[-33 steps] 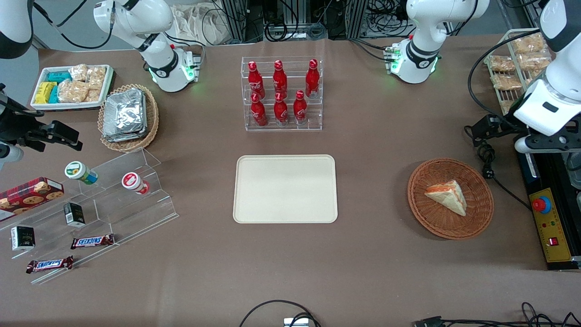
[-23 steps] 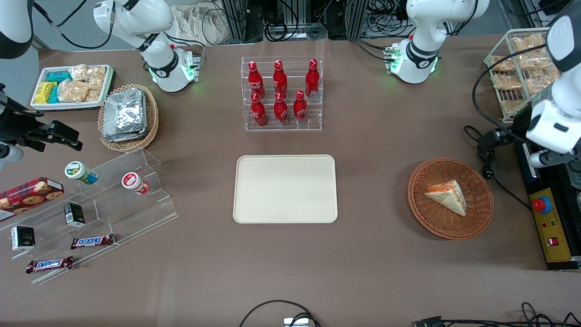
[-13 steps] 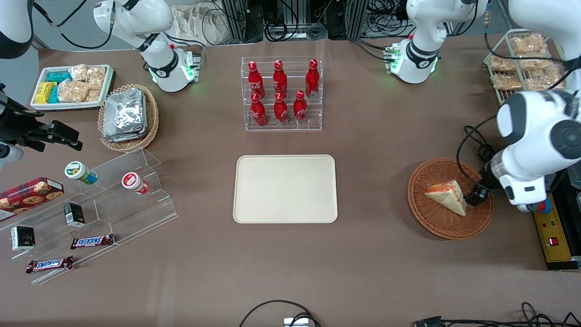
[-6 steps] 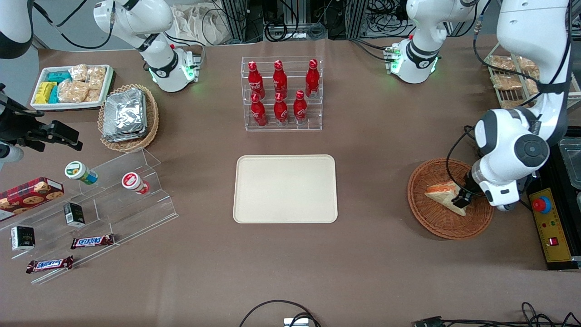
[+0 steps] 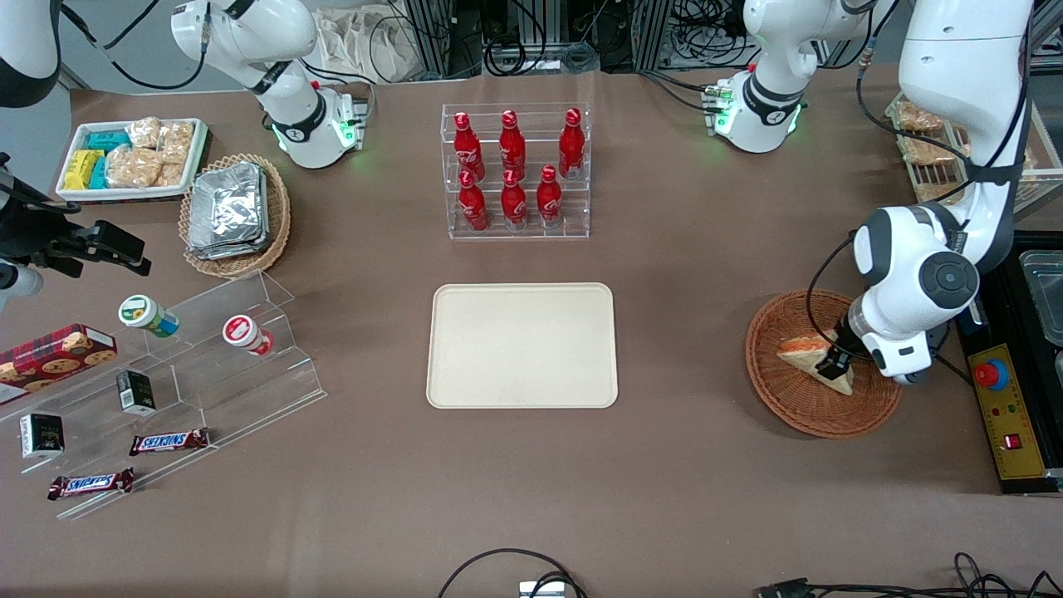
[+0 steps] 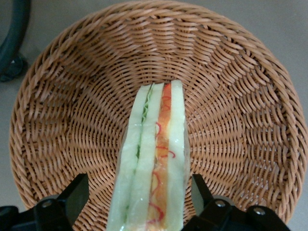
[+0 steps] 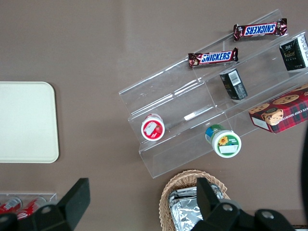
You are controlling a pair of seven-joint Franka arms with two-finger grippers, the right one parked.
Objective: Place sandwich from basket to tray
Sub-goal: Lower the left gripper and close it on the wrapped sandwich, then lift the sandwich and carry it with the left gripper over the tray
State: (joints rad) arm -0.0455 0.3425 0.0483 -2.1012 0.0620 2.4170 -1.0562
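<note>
Sandwich lies in the basket, a wrapped triangular wedge resting on its side with the cut face and filling layers turned up toward the wrist camera. The hand is down inside the basket directly over the wedge, fingers spread wide, one on each outer bread face with a clear gap either side; nothing gripped yet. Tray sits bare at the table's centre, well apart from the basket, toward the parked arm's end. Handling judgement: light, soft, easily crushed. The bread will compress and the filling may squeeze out under a hard pinch. The clear wrap looks smooth, so likely slippery, and may shift over the bread before the load is taken. Best hold appears to be across the two flat bread faces at the thicker, wider part of the wedge, not the thin tip, closing gently. The woven floor is sloped, so the wedge could tip or slide as the fingers meet it.
</note>
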